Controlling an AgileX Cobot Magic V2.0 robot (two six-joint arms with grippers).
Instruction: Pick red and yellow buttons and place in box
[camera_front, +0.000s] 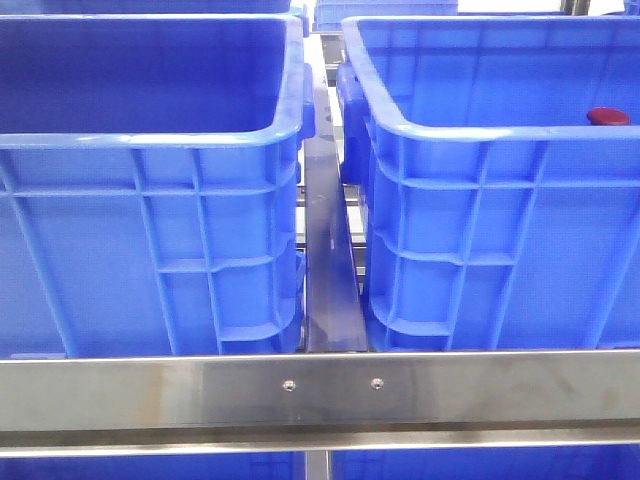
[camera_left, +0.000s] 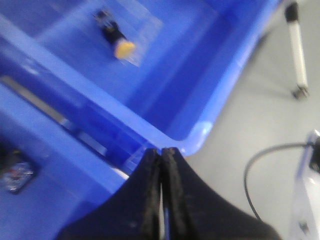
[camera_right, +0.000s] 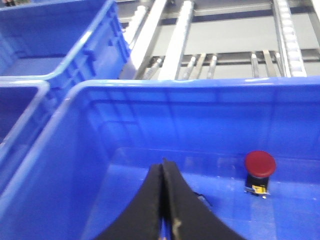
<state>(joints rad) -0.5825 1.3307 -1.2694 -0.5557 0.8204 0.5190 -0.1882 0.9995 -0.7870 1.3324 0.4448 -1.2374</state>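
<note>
Neither button appeared to have been picked up. The glossy dark red domed plastic button (camera_right: 259, 163) stood on the floor of a large bright blue ribbed plastic crate (camera_right: 150, 95), ahead of and to one side of the right end effector (camera_right: 163, 167), whose fingers were pressed together and held nothing. The yellow-orange capped button (camera_left: 124, 48) lay inside the second blue crate (camera_left: 200, 135), well beyond the left end effector (camera_left: 161, 152), likewise pressed together and empty. Both grasps and placements apparently remained.
</note>
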